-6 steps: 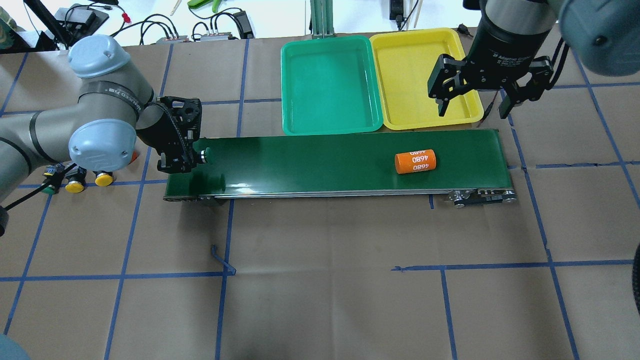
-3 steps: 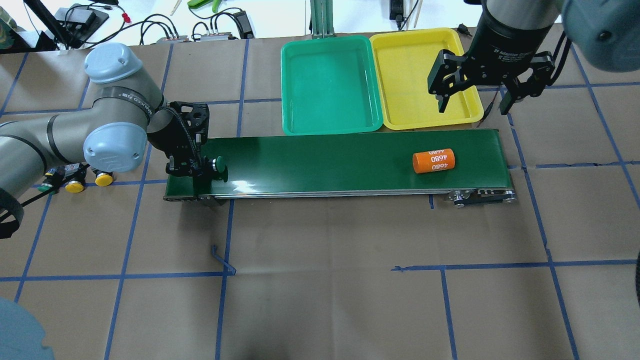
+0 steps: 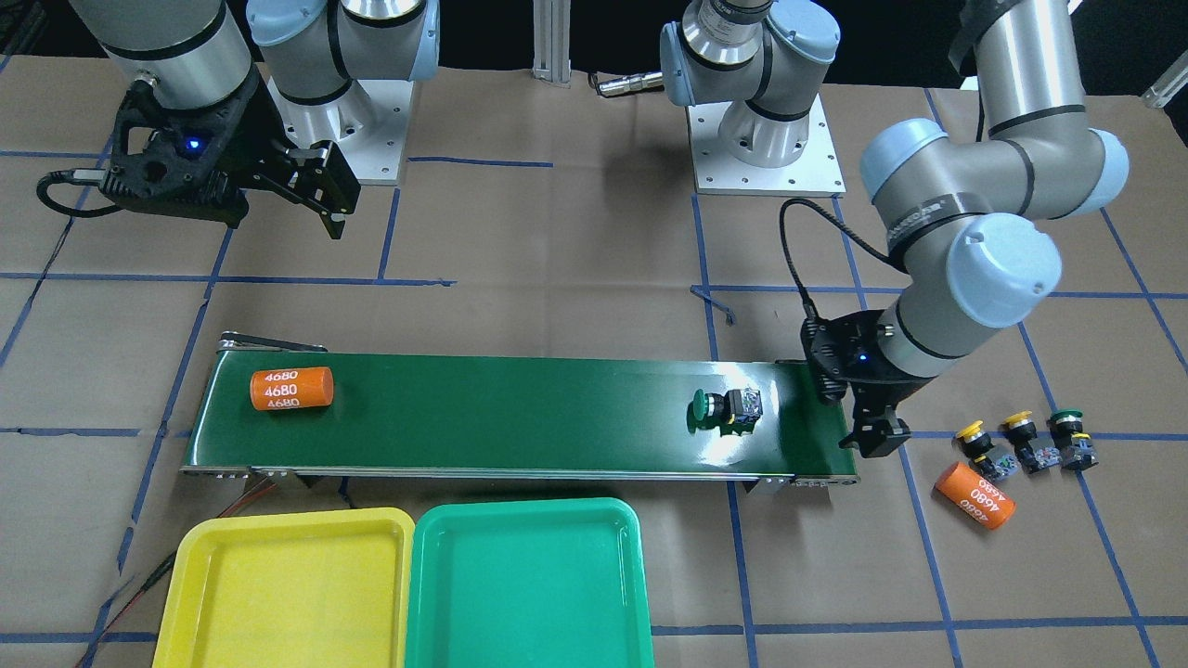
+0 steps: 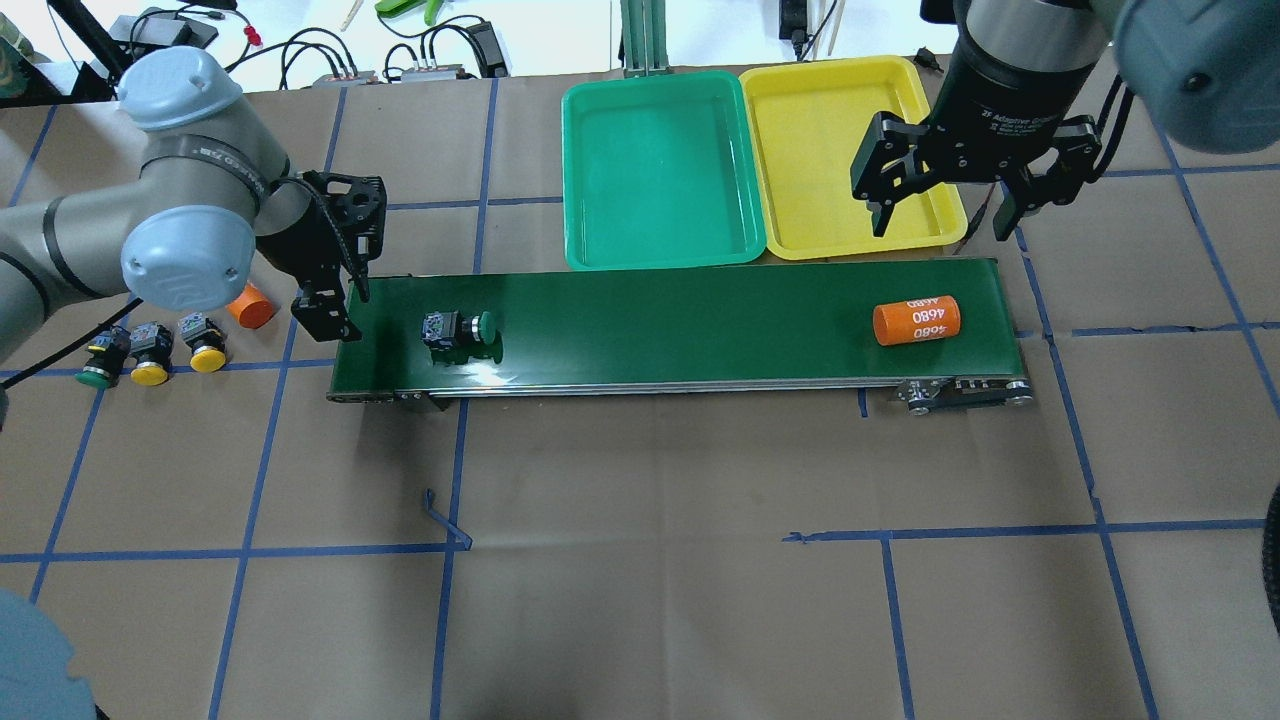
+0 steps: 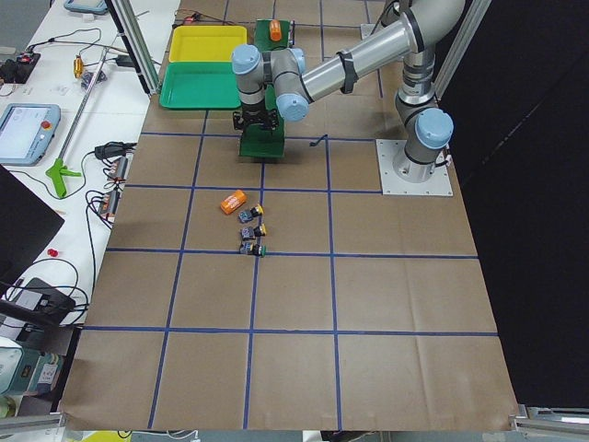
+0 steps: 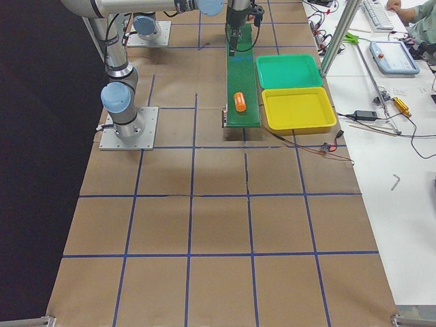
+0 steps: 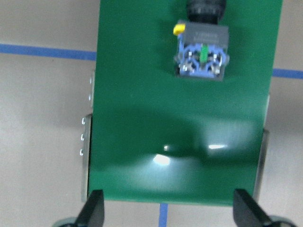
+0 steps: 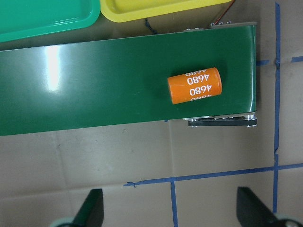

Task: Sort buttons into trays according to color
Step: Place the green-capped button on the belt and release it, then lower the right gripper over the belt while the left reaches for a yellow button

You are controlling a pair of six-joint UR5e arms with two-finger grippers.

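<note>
Four buttons are in sight. One green button (image 4: 460,330) lies on its side on the conveyor belt (image 4: 680,320), near the belt's left end, with its cap pointing toward the belt's right end. The other three lie on their sides in a row on the tabletop (image 4: 650,560) off the belt's left end: a yellow button (image 4: 202,342) nearest the belt, then a second yellow button (image 4: 150,355), then a second green button (image 4: 100,362) farthest out. An orange cylinder (image 4: 250,307) lies on the tabletop between that row and the belt's left end. A second orange cylinder (image 4: 916,320), marked 4680, lies on the belt near its right end. The green tray (image 4: 655,170) and the yellow tray (image 4: 820,150) sit side by side just beyond the belt's far long edge, the yellow one toward the belt's right end. The left gripper (image 4: 330,312) hovers at the belt's left end with its fingers (image 7: 94,213) apart, gripping nothing. The right gripper (image 4: 940,215) hangs high near the belt's right end, on the side away from the trays, its fingers (image 4: 880,212) spread wide.
</note>
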